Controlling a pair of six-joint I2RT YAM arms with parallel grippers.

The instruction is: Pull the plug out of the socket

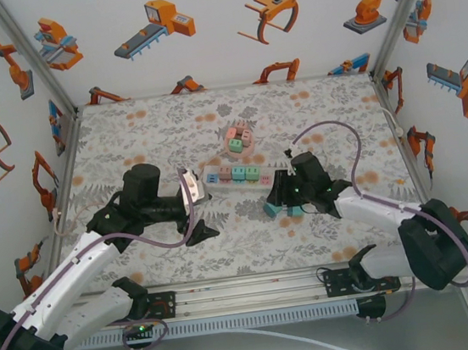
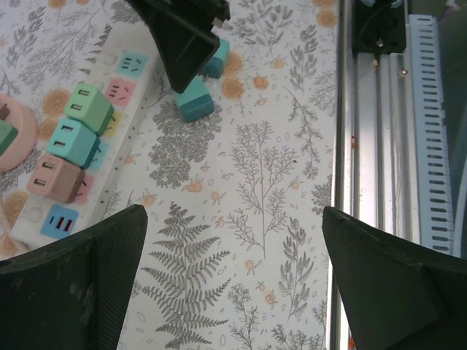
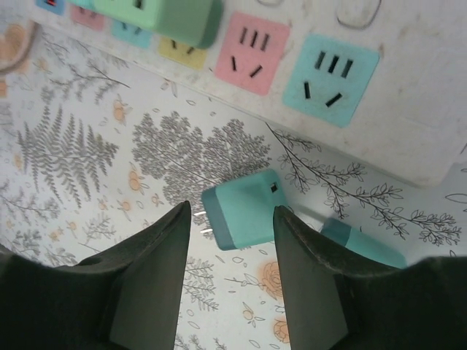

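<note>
The socket is a white power strip [image 1: 236, 176] with coloured outlets, lying mid-table. Green [image 2: 87, 108], teal [image 2: 73, 142] and pink [image 2: 55, 177] plugs sit in it. A teal plug [image 3: 244, 208] lies on its side on the table just in front of the strip [image 3: 408, 109], its bare prongs showing. My right gripper [image 3: 232, 211] hangs over this plug [image 1: 270, 209], jaws apart on either side of it. A second teal plug [image 3: 361, 244] lies beside it. My left gripper [image 1: 196, 209] stands wide open and empty at the strip's left end [image 2: 233, 277].
A pink dish [image 1: 238, 138] holding a few plugs sits behind the strip. The aluminium rail [image 2: 379, 146] runs along the table's near edge. Printed walls enclose the table on three sides. The right arm's cable [image 1: 331, 129] loops over the right half of the table.
</note>
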